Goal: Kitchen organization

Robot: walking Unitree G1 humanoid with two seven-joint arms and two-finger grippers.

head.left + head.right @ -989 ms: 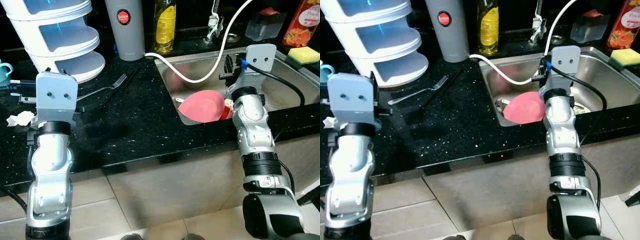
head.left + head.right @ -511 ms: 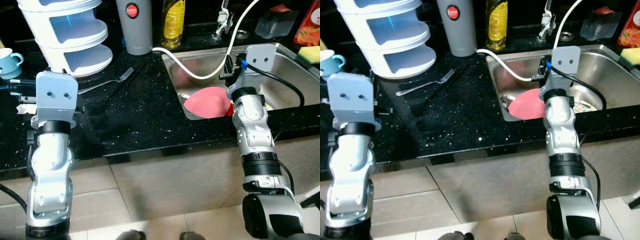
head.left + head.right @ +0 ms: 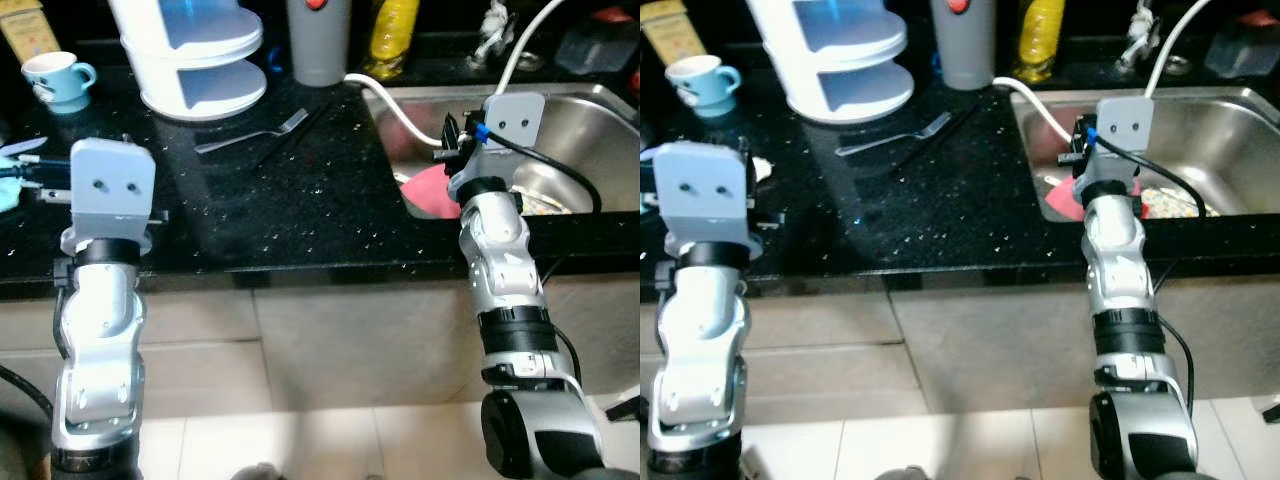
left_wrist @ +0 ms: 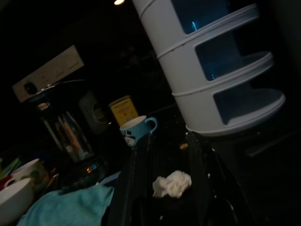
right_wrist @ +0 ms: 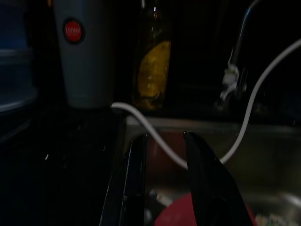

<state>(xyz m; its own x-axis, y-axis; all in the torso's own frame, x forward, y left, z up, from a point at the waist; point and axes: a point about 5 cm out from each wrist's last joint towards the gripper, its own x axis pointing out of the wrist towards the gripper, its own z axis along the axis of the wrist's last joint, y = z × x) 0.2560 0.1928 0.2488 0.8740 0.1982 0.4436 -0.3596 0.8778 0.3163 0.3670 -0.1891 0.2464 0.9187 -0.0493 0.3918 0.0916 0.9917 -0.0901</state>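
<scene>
A black, speckled counter [image 3: 300, 210] runs along a kitchen wall, pale floor tiles below it. Set into it is a steel sink [image 3: 590, 130], the landmark here. A pink plate [image 3: 428, 190] lies inside the sink at its near corner, under a white hose [image 3: 400, 115]. The right gripper [image 5: 162, 155] hovers over that corner, fingers parted and empty. Just beside the sink on the counter lies a fork [image 3: 255, 135] (tines toward the sink). Farther off stand a white tiered rack [image 3: 200, 60] and a blue mug [image 3: 58, 78]. Farthest from the sink, the left gripper [image 4: 167, 165] hangs open above a crumpled tissue [image 4: 173, 183].
</scene>
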